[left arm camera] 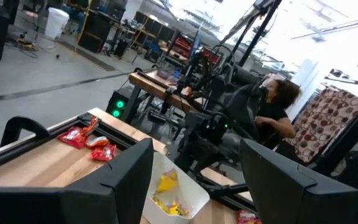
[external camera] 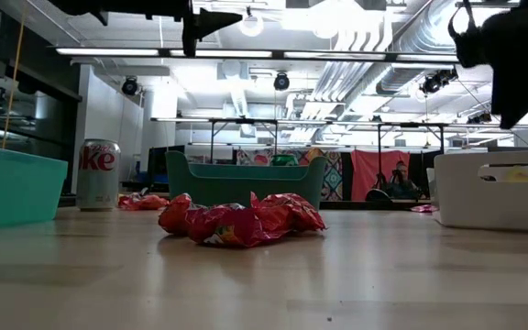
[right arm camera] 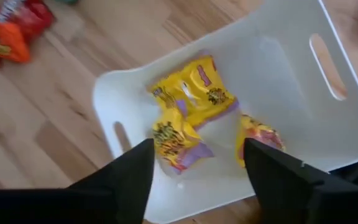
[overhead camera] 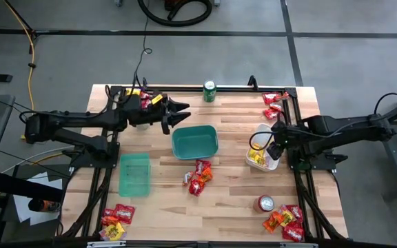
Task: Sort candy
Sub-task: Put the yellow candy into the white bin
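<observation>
1. The right gripper [overhead camera: 276, 152] hangs over the white bin [right arm camera: 278, 56] at the right side of the worktop [overhead camera: 233, 200]. Its fingers [right arm camera: 126, 177] stand apart with nothing between them. Straight below them, inside the bin, lie several yellow candy packets [right arm camera: 188, 102].

2. The left gripper [overhead camera: 178, 114] is held up above the back of the worktop, just behind the dark teal bin [overhead camera: 195, 141]. Its fingers [left arm camera: 114, 180] are spread wide and empty.

3. Unsorted candy remains in several places: a red and orange pile [overhead camera: 199, 177] near the middle, just in front of the dark teal bin; a front-left heap [overhead camera: 116, 222]; a front-right heap [overhead camera: 284, 222] beside a silver-red can [overhead camera: 265, 204]; and a few red packets [overhead camera: 273, 103] at the back right. A light green bin [overhead camera: 134, 173] sits at the left and a green can [overhead camera: 209, 91] at the back edge.

4. The middle pile lies to the left of the right gripper and toward the front, across open worktop. From the left gripper it lies beyond the dark teal bin, so that arm would have to pass over the bin.

5. The two arms look about equally near the pile. The right one seems better placed, being free and unblocked.

6. The pile is a jumble with no single long axis, so a pick probably means choosing one packet at its edge.
</observation>
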`<state>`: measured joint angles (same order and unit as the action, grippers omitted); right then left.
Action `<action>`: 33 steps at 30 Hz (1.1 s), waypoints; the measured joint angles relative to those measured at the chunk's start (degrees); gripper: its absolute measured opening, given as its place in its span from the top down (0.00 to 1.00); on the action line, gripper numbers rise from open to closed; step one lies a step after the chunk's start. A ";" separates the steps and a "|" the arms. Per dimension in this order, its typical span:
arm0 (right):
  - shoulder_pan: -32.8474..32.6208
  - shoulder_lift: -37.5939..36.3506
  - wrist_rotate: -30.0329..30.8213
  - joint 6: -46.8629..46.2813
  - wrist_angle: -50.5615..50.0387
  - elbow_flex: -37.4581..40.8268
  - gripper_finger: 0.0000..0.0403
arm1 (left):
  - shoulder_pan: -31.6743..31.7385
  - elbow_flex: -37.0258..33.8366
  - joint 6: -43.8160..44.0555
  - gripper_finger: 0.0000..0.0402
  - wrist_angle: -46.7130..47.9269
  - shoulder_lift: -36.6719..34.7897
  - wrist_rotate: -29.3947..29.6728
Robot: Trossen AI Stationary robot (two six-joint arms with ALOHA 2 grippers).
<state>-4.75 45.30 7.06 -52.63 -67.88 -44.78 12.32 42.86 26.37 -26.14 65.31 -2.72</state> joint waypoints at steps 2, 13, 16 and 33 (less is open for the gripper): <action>0.00 -0.02 -0.64 -0.01 -0.12 -0.83 0.36 | 0.60 -0.01 0.00 0.43 0.54 0.00 -0.56; -0.11 0.20 -20.84 -1.47 17.60 -1.33 0.34 | 3.97 -0.06 0.35 0.43 2.17 -4.00 -4.40; -1.91 0.15 -29.65 -5.21 17.46 -1.33 0.34 | 4.63 -0.05 0.37 0.43 2.29 -4.70 -4.43; -40.27 6.39 -24.15 -33.09 15.50 -1.33 0.34 | 5.70 -0.05 -0.84 0.43 2.61 -4.69 -4.09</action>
<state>-45.02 51.69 -17.08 -85.72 -52.38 -46.11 18.02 42.81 25.53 -23.53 60.62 -6.82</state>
